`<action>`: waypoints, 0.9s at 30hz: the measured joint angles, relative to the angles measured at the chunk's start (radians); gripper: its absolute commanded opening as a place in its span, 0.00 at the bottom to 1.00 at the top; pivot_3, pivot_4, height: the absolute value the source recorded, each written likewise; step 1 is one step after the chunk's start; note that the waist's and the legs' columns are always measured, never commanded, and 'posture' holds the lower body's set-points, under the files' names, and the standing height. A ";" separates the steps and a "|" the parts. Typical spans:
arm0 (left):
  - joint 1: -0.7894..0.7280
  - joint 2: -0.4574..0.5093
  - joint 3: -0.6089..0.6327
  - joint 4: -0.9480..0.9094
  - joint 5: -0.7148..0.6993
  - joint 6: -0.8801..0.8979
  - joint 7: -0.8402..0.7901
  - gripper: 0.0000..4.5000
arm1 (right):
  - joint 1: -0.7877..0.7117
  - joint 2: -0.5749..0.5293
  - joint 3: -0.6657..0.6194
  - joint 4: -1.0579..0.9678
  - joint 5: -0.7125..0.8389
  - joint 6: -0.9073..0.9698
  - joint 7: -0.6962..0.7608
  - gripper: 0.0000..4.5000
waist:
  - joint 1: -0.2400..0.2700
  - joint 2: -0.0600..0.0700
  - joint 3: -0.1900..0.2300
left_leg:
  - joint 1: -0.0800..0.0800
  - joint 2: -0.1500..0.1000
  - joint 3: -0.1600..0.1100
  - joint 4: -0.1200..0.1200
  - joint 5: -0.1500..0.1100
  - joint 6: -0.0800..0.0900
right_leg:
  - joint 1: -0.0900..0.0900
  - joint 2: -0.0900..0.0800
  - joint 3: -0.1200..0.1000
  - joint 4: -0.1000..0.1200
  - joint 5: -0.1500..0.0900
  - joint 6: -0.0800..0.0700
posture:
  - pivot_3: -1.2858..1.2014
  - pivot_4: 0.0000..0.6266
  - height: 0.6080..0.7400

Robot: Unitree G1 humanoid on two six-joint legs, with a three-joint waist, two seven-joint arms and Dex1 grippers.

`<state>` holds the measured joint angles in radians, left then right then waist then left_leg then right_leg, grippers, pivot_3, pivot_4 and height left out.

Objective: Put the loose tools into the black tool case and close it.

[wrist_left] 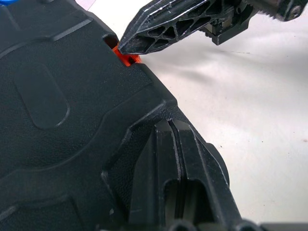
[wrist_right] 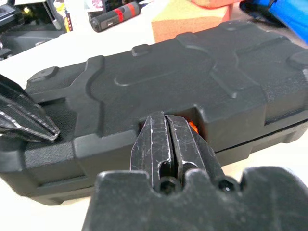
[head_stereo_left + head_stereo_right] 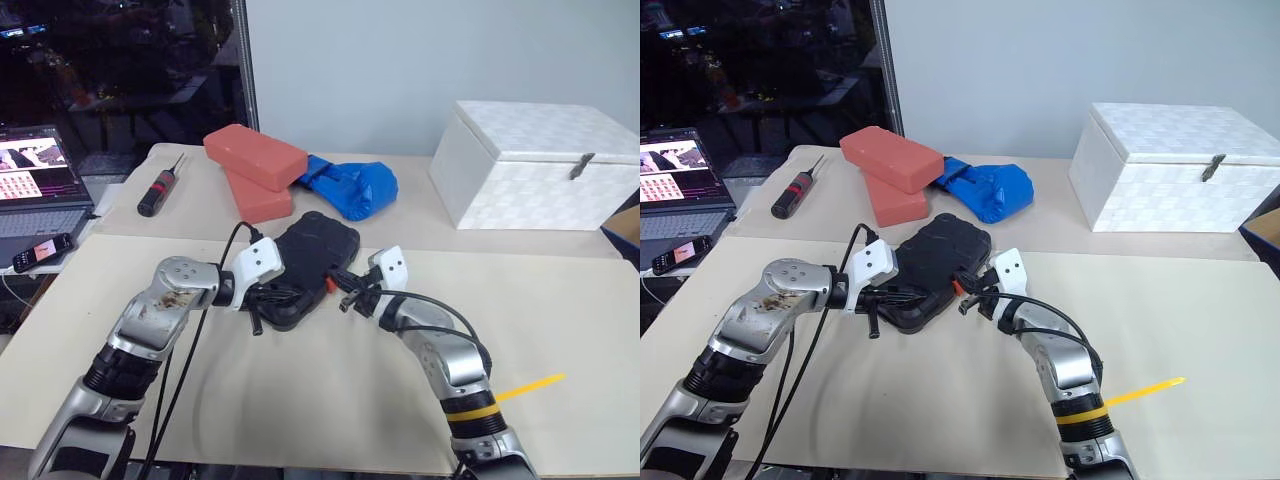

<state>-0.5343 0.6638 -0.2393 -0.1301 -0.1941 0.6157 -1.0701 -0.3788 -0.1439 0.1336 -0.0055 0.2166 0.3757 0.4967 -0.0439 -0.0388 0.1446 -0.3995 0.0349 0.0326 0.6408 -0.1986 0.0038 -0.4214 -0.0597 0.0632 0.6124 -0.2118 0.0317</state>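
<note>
The black tool case (image 3: 312, 250) lies shut on the beige table, its lid down. My left gripper (image 3: 272, 298) is shut, and its fingers (image 1: 178, 154) rest on the case's near corner. My right gripper (image 2: 162, 120) is also shut. Its tips press at the small orange latch (image 2: 194, 127) on the case's front edge. In the left wrist view the right gripper's tips (image 1: 126, 46) touch that latch (image 1: 127, 57). Nothing is held in either gripper. A loose tool is in view.
Behind the case lie two red bricks (image 3: 255, 158) and a crumpled blue glove-like thing (image 3: 352, 188). A white box (image 3: 540, 165) stands at the back right. A black tool with a red band (image 3: 158, 191) lies at the back left, near a laptop (image 3: 40, 185) and phone (image 3: 42, 250).
</note>
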 measured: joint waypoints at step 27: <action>0.003 -0.007 -0.015 0.032 0.014 0.018 0.026 0.00 | -0.057 -0.023 0.079 0.038 -0.090 0.081 -0.026 0.01 | -0.003 0.000 -0.021 | 0.014 0.000 -0.005 -0.008 -0.005 -0.009 | 0.002 -0.001 0.003 -0.002 -0.002 -0.002 | 0.52 0.24 1.00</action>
<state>-0.5310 0.6571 -0.2538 -0.0979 -0.1804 0.6339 -1.0444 -0.4357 -0.1667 0.2126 0.0329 0.1269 0.4564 0.4708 -0.0471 -0.0383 0.1237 -0.3855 0.0353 0.0279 0.6331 -0.2038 -0.0047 -0.4191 -0.0609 0.0662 0.6106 -0.2133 0.0292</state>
